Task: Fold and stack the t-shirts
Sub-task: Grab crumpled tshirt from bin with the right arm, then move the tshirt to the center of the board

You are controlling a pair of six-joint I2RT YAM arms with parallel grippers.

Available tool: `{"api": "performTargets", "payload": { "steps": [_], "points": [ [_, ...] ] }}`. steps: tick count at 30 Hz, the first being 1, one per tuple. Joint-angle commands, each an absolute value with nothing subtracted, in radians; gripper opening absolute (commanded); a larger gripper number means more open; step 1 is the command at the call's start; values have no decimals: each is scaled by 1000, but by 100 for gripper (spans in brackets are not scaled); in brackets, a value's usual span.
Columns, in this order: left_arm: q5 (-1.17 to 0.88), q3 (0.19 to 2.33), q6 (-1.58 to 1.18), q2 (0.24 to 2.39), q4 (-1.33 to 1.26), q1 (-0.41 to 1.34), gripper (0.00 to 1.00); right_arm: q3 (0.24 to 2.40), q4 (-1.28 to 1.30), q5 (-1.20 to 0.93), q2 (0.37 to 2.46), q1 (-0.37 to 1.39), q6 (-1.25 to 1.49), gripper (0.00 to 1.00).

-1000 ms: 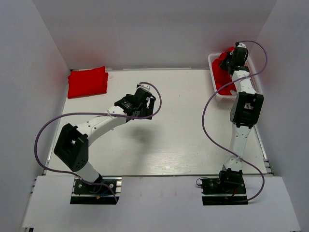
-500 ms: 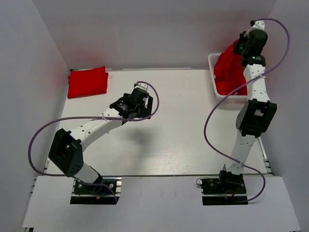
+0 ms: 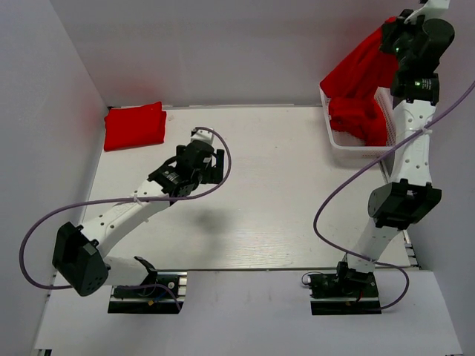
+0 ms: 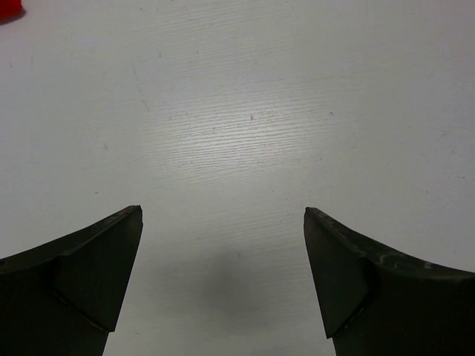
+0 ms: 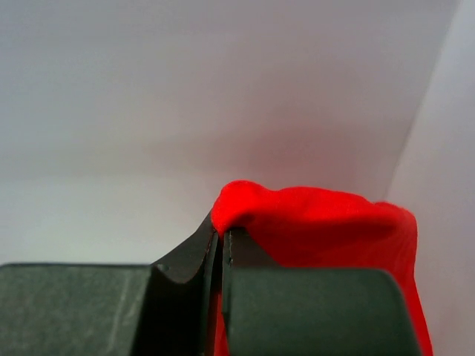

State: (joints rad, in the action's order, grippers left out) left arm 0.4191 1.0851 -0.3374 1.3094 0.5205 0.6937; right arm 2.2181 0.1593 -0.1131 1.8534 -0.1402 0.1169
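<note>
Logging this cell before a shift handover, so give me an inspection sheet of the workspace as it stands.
Surface: white table, bare in the middle.
Job's things: folded t-shirt pile at the far left corner; hanging t-shirt held up over the white lattice basket; more red cloth inside it.
Clutter: only that basket, at the far right.
Grippers: left claw open above bare table; right claw shut on the hanging t-shirt.
Cables: a purple cable loops beside each arm.
Surroundings: plain white walls; nothing else seen.
</note>
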Motion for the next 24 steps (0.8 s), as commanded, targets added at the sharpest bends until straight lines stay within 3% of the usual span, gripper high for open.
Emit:
{"api": "performTargets", "payload": {
  "steps": [1, 9, 15, 22, 24],
  "points": [
    [456, 1066, -333, 1240, 506, 689, 100, 2296, 54, -231, 1761, -137, 169, 0],
    [466, 1046, -342, 1169, 563, 689, 100, 2333, 51, -526, 1703, -101, 238, 0],
    [457, 1144, -405, 1160, 742, 689, 100, 2290, 48, -751, 1674, -14, 287, 0],
    [497, 1154, -469, 1106, 817, 689, 100, 2136, 121, -770, 1629, 149, 166, 0],
    [497, 1166, -492, 1095, 851, 689, 100, 1962, 136, -735, 1583, 213, 74, 0]
  ]
}}
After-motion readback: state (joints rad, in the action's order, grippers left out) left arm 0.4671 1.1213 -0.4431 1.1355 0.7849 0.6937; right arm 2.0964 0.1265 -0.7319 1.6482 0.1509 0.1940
